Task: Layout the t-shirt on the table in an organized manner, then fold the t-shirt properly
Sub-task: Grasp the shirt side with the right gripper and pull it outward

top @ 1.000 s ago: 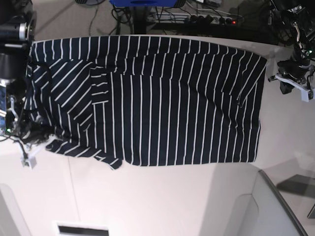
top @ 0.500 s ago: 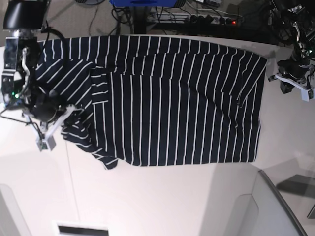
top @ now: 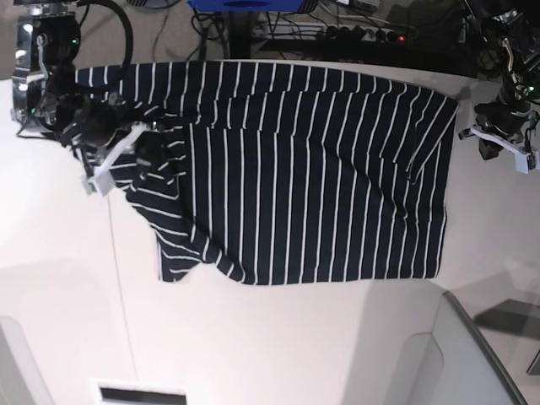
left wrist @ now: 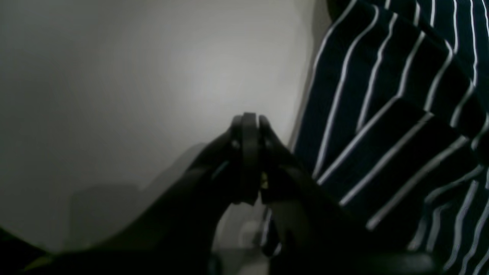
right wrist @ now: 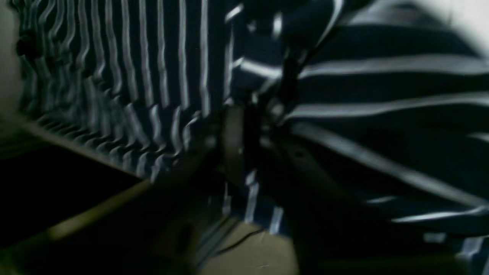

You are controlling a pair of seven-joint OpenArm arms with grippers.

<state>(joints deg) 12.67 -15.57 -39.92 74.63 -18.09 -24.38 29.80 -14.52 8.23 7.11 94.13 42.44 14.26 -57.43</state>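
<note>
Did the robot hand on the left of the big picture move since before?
Yes. The right gripper has gone from the t-shirt's lower left corner up toward the table's far edge, dragging that cloth inward.

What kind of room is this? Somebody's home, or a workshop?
Probably a robotics lab, not a home. A striped t-shirt lies on a bare white table between two robot arms, and behind the table a power strip and loose cables sit on the floor.

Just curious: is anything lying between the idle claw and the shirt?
No: only bare table separates the left claw from the shirt, seen in the left wrist view.
</note>
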